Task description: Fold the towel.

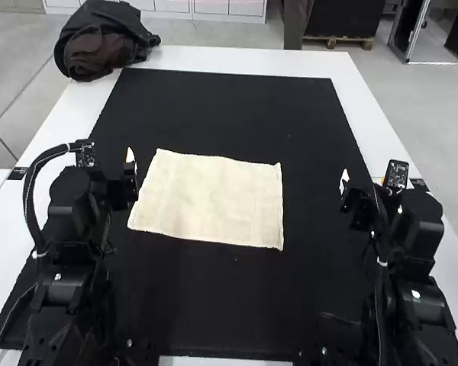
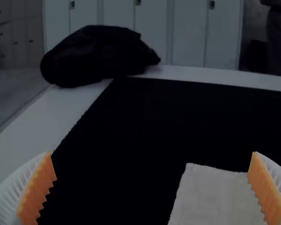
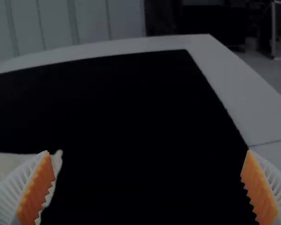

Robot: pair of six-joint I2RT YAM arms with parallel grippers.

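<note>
So here's where I'm at with the towel job, using the big black rectangular mat as my landmark. The cream-coloured, roughly rectangular cloth towel is lying around the middle of it, spread out flat, sitting a bit skewed to the mat's edges, and its own edges are slightly wavy. My left gripper, the black one with white ribbed fingers, is up over the left part of the mat, and it's wide open: the left wrist view has the orange ridged pads well apart, nothing pinched between them, with a corner of towel visible out on the mat. My right gripper, same black build and white ribbed fingers, is over the right part of the mat. That one's wide too, orange pads spread far from each other and no cloth in its grip; the right wrist view catches a towel edge partly behind one finger. Under the mat is a smooth white table, which sticks out as a border past its far edge. Also, there's a slumped black bag with a dark brownish patch on that border, right by the mat's far left corner.
</note>
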